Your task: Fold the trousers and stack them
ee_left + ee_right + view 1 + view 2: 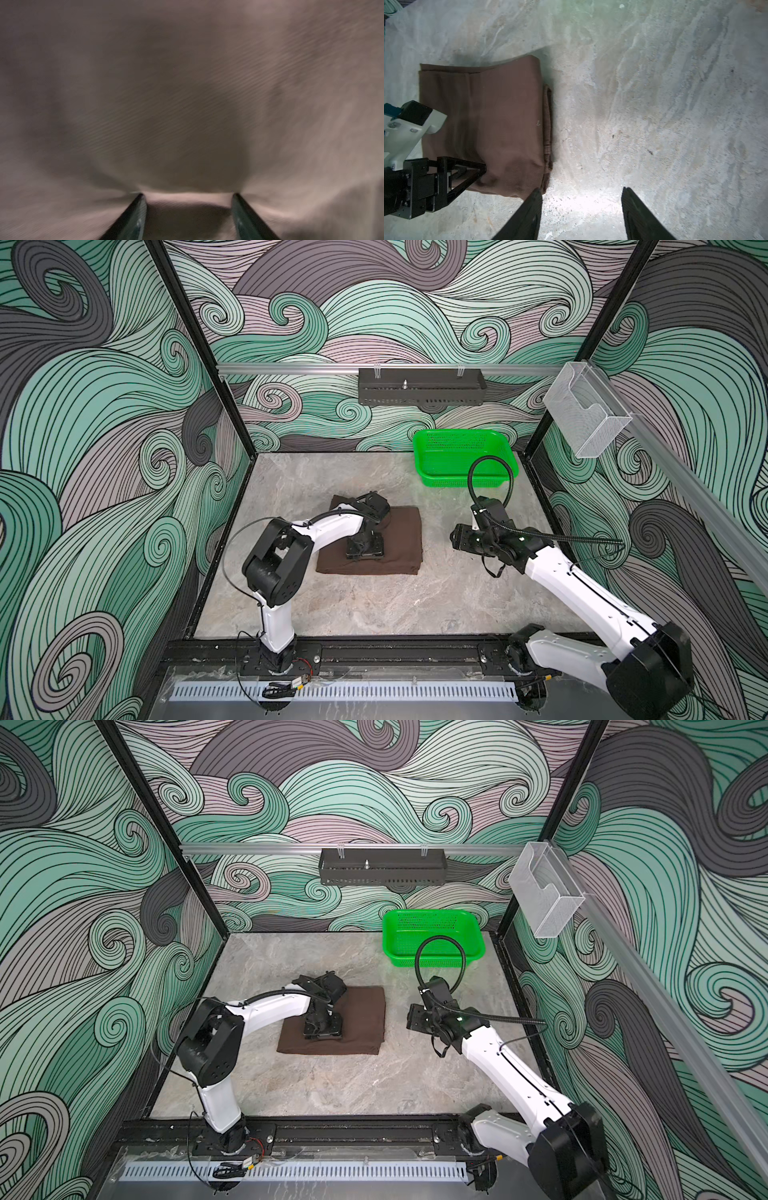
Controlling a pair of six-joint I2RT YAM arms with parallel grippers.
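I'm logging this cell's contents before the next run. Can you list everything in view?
trousers: one pair, dark brown, folded into a flat rectangle left of the table's middle
basket: one, bright green perforated plastic, far right corner of the table
tray: one, black, slotted, hanging from the rear rail
holder: one, white wire mesh, mounted on the right side rail
table: one, grey marbled top
left gripper: one, black, jaws apart, tips pressed into the trousers
right gripper: one, black, jaws apart, over the table just right of the trousers, holding nothing
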